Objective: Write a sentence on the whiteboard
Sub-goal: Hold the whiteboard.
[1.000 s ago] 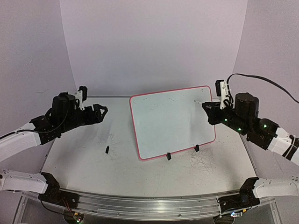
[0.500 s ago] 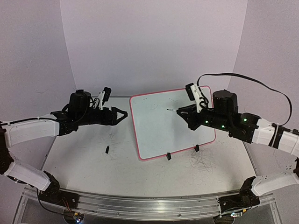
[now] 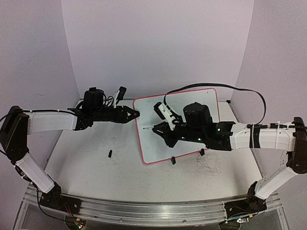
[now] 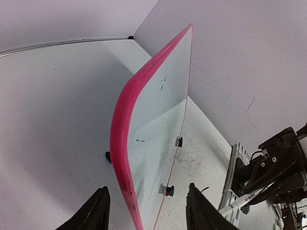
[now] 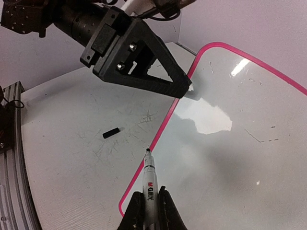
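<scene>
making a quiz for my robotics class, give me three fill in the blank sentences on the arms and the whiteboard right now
The right fingers are shut on a ____.
The left fingers stand ____, one on each side of the whiteboard's rim.
The small black piece lies on the ____, left of the whiteboard.
Missing words: marker; open; table.

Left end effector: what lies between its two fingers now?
The pink rim of the whiteboard stands between the fingers of the left end effector, touching neither; the left wrist view shows it.
</scene>
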Motion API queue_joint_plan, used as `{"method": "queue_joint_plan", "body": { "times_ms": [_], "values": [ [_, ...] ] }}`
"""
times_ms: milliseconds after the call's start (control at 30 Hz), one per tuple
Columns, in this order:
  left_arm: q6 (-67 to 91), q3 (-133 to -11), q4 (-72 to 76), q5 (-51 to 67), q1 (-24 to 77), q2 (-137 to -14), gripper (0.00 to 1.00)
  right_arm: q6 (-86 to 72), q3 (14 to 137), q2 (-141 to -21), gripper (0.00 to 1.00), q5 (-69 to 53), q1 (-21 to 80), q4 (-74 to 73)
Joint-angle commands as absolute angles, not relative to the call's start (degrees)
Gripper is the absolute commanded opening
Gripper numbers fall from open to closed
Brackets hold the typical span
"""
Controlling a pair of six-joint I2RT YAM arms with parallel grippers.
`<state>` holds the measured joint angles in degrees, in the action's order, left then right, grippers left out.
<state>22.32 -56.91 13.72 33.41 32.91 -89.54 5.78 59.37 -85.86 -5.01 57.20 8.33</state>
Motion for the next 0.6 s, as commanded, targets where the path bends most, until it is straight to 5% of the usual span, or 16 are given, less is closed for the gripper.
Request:
{"method": "queue_joint_plan", "body": {
  "times_ms": [0,567],
  "values": [
    [21.5,-58.9,18.2,36.4,32.4,-90.0,0.51,8.3,61.3,-87.4,0.0,-1.5,58.1,15.2],
    [21.9,-55.7,23.5,40.4,31.0,-92.6,0.4,11.0,64.7,-93.8,0.0,3.8,58.3,16.4]
  ]
}}
